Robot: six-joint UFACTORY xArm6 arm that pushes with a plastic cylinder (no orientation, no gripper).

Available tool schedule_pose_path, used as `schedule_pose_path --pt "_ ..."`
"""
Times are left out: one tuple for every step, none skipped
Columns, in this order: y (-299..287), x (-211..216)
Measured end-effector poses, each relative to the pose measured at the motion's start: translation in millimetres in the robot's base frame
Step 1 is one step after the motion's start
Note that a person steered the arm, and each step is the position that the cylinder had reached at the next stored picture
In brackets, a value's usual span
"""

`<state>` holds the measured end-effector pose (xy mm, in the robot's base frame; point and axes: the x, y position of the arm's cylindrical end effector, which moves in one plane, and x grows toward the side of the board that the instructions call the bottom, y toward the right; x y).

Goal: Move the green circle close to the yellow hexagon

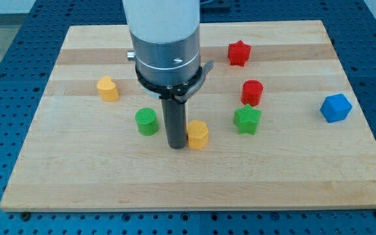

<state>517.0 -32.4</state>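
Observation:
The green circle (147, 121) sits on the wooden board (77, 170), left of centre. The yellow hexagon (198, 134) lies to its right, a little nearer the view's bottom. My tip (177, 146) stands between them, touching or nearly touching the hexagon's left side and a short gap right of the green circle. The rod rises into the arm's grey and white body, which hides part of the board behind it.
A yellow block (108, 89) with a rounded top sits at the view's left. A green star (247, 119), a red cylinder (252, 92) and a red star (239, 53) stand to the right. A blue block (335, 108) is at the far right.

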Motion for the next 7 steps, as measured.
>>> schedule_pose_path --pt "10 -5" --pt "11 -6" --pt "10 -6" --pt "-18 -5" --pt "-59 -3" --pt "-97 -3" --pt "-128 -3"
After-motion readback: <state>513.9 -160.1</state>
